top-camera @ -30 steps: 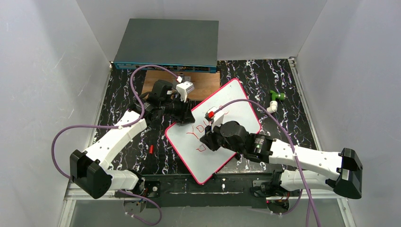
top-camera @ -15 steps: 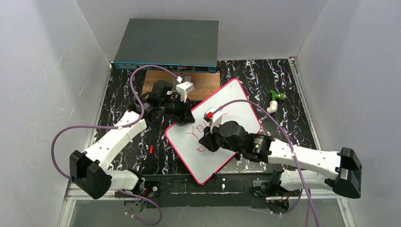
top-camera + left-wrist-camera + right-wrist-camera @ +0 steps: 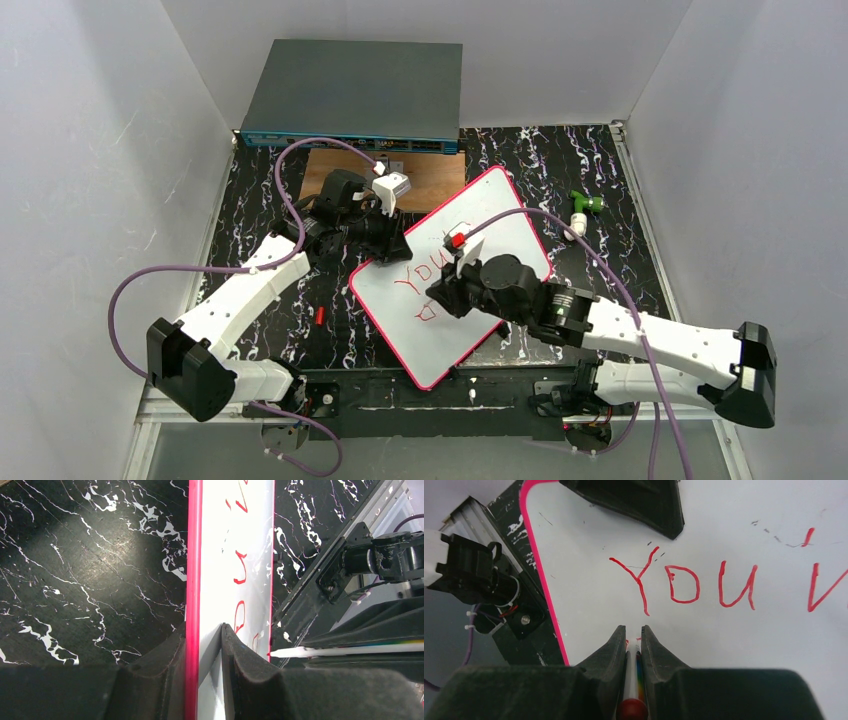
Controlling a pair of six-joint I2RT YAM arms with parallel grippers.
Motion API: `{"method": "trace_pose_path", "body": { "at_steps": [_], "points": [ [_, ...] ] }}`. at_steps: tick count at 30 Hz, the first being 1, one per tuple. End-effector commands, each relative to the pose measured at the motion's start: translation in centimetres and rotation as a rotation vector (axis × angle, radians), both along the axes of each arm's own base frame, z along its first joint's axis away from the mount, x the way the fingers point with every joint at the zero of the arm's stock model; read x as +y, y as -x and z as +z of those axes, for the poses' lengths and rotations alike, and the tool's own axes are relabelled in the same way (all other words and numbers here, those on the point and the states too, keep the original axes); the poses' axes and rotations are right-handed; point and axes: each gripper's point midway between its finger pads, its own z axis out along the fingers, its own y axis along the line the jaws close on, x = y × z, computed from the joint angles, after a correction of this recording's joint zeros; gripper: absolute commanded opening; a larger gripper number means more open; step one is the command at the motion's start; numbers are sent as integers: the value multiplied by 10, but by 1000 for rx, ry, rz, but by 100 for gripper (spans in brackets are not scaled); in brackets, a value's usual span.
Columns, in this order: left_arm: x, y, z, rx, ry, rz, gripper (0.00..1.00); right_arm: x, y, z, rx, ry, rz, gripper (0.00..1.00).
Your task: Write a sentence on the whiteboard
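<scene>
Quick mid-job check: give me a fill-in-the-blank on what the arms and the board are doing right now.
The first word on the whiteboard reads ____. The right arm's fingers are shut on a marker, and the colour of the lettering is ____. The left arm's fingers are shut on the rim of the ____.
Missing words: YOU; red; whiteboard.

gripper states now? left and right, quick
left gripper: closed, clamped on the rim of the whiteboard.
right gripper: closed, holding the marker.
</scene>
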Motion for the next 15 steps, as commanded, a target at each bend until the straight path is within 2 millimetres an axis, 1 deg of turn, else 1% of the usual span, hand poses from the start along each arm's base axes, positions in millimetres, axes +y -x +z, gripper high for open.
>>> {"method": "trace_pose_path", "body": {
  "at_steps": [1, 6, 9, 15],
  "points": [
    [31, -11, -17, -87, -170, 50, 0, -6, -8, 38, -69, -87, -47, 1],
    [31, -11, -17, -84, -170, 51, 0, -14, -16, 21, -61, -48, -110, 1],
    [31, -11, -17, -83, -169, 54, 0, -17, -17, 13, -53, -32, -125, 1],
    [32, -11, -16, -85, -167, 58, 0, -19, -15, 4, -33, -25, -130, 1]
  ]
}}
